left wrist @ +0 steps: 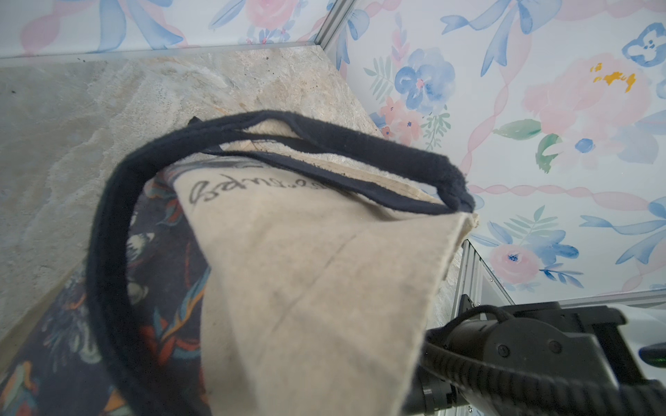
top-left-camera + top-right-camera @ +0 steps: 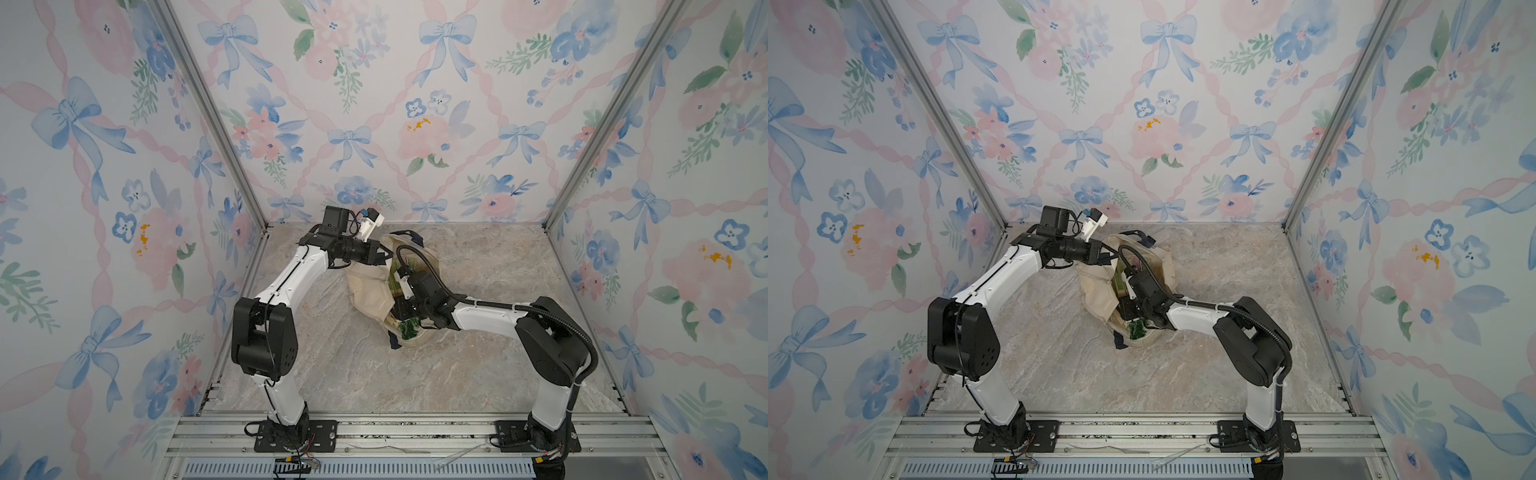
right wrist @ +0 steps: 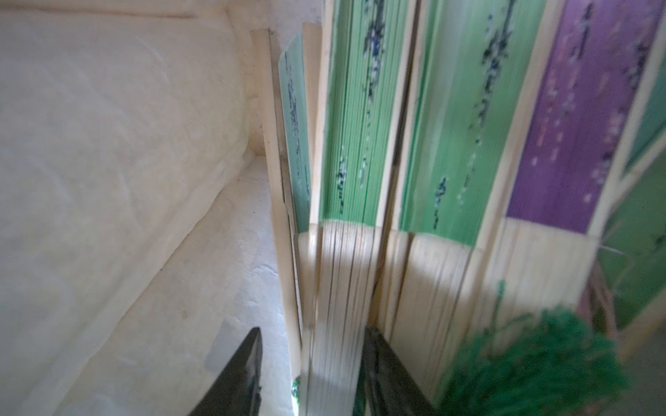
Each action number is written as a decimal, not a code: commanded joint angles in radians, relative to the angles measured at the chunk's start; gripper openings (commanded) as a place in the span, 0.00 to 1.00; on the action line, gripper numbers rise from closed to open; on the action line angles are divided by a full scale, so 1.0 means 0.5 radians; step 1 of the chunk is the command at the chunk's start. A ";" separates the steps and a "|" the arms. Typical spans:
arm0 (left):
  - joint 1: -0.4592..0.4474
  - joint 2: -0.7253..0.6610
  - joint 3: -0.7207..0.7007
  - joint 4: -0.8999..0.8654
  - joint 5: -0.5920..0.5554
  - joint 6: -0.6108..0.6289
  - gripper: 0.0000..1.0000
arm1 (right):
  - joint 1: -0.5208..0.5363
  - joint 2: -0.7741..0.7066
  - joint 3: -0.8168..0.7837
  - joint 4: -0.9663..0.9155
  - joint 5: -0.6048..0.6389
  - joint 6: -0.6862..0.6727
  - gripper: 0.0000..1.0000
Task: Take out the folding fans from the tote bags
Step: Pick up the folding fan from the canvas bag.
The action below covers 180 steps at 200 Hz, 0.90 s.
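A: Why is your left end effector [image 2: 380,254] clamped shut on the tote bag [image 2: 365,286]?

B: To keep its mouth open. The folding fans [image 3: 432,144] lie inside, and your right end effector [image 3: 311,329] is half-open astride one.

- Flat tabletop with a grey-beige marble pattern [image 2: 478,353], visible in both top views [image 2: 1084,374].
- One soft cream canvas tote bag with dark navy strap handles [image 2: 365,286] [image 2: 1096,291] lies crumpled on it, behind the middle.
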 commanded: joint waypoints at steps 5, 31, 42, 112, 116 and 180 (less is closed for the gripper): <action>-0.025 0.010 0.063 0.010 0.025 0.012 0.00 | -0.032 0.085 0.048 0.011 -0.025 0.015 0.47; -0.032 0.006 0.058 0.009 0.029 0.014 0.00 | -0.040 0.111 0.071 0.032 -0.021 0.021 0.47; -0.032 0.003 0.060 0.009 0.027 0.013 0.00 | -0.046 0.118 0.077 0.044 -0.020 0.022 0.47; -0.032 0.006 0.057 -0.005 0.015 0.025 0.00 | -0.155 0.149 0.051 0.176 -0.111 0.118 0.48; -0.032 0.009 0.057 -0.006 0.014 0.027 0.00 | -0.160 0.149 0.043 0.193 -0.120 0.125 0.48; -0.031 0.022 0.061 -0.005 0.007 0.024 0.00 | -0.177 0.140 -0.031 0.321 -0.211 0.154 0.45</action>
